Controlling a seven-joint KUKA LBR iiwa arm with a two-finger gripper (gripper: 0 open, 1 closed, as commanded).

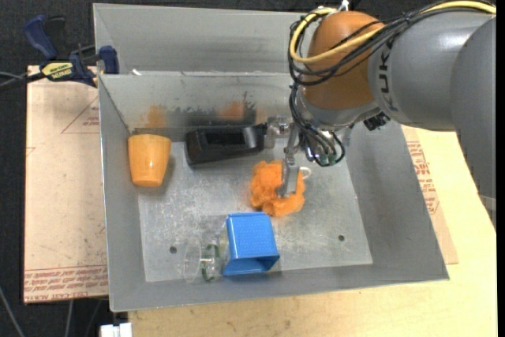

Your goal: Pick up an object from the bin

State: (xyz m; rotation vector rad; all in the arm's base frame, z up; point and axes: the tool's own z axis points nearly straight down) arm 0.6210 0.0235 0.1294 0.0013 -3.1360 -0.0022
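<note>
The grey bin (118, 209) is the largest thing here. Its sloped walls keep the loose things gathered on the flat floor. The arm (442, 67) reaches in from the right with its wrist turned down, so the tool (290, 181) comes at the floor from above, which we judge suits a pick among scattered things.

A black tray-like piece (225, 144) lies along the back wall, close to the tool, with no gap seen between them. A blue box (251, 245) sits near the front edge and an orange cup (148, 159) by the left wall. Both are well apart from the tool and out of its way.

The tool's tip is down at a crumpled orange lump (272, 187) in the middle of the floor, touching it or pressed into it. This looks like the thing being picked, and it lies on the floor, not lifted. The lump seems soft — perhaps cloth or foam. We cannot tell how far open the tool is, nor whether it has hold of anything.

Some small clear bits (203, 260) lie just beside the blue box.
</note>
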